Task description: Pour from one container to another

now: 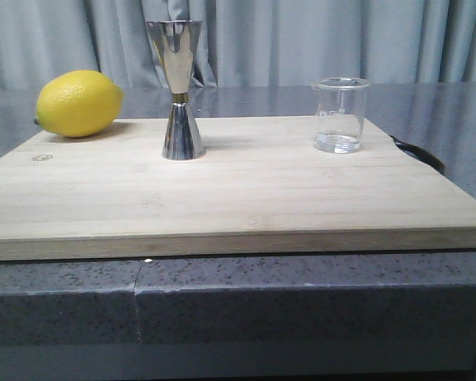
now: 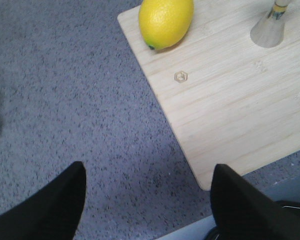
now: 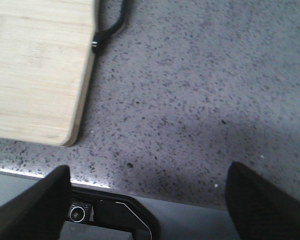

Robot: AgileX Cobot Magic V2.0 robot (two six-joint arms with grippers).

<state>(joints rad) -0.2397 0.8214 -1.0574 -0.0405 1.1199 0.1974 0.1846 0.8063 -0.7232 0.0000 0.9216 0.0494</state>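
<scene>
On the bamboo board [image 1: 222, 198], front view alone shows the glass beaker [image 1: 340, 115] at the right rear, holding a little clear liquid, its printed marks too faint to read. Left of it stands the steel jigger [image 1: 181, 89], then a lemon [image 1: 78, 103]. Wrist views show the left gripper [image 2: 147, 205] part open and right gripper [image 3: 147, 200] spread wide, both empty, over grey counter [image 3: 200, 90]. A small hexagon logo [image 2: 180, 76] marks the board.

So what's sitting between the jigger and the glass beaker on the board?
Nothing: the front view shows only bare cutting board between the steel jigger and the glass beaker.
</scene>
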